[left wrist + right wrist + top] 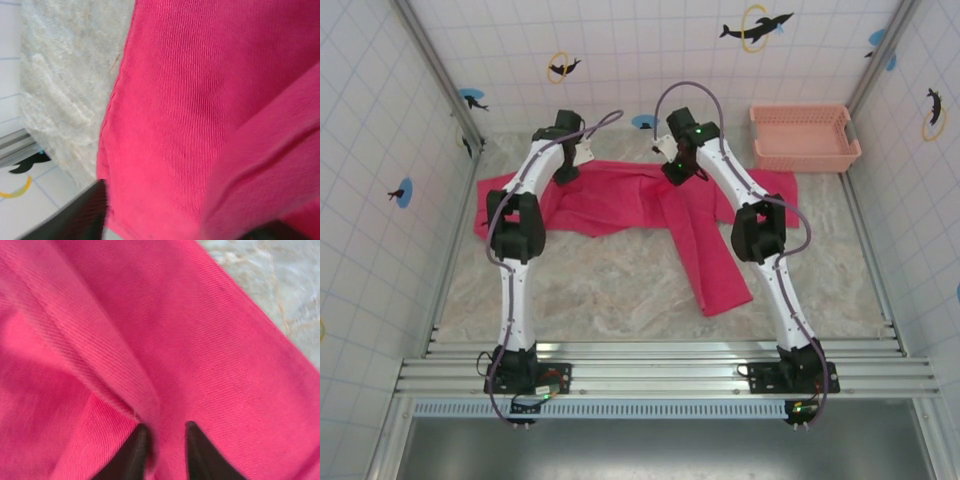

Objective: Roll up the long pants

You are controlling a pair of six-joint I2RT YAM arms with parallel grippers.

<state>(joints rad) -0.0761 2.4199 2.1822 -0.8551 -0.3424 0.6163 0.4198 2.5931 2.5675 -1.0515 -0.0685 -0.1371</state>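
Note:
The long pants (620,205) lie spread over the far half of the table, one leg reaching left and the other running down toward the right (715,270). My left gripper (567,168) is down at the far edge of the left leg. In the left wrist view its fingers (80,220) stand wide apart, open, with pink-red fabric (200,100) filling the gap. My right gripper (675,172) is at the crotch area. The right wrist view shows it (164,432) partly open at a raised fold of the pants (125,370).
A salmon-pink lattice basket (803,138) stands at the back right, just beyond the pants. Tiled walls close in the table on three sides. Bare marbled tabletop (600,290) lies between the pants and the arm bases.

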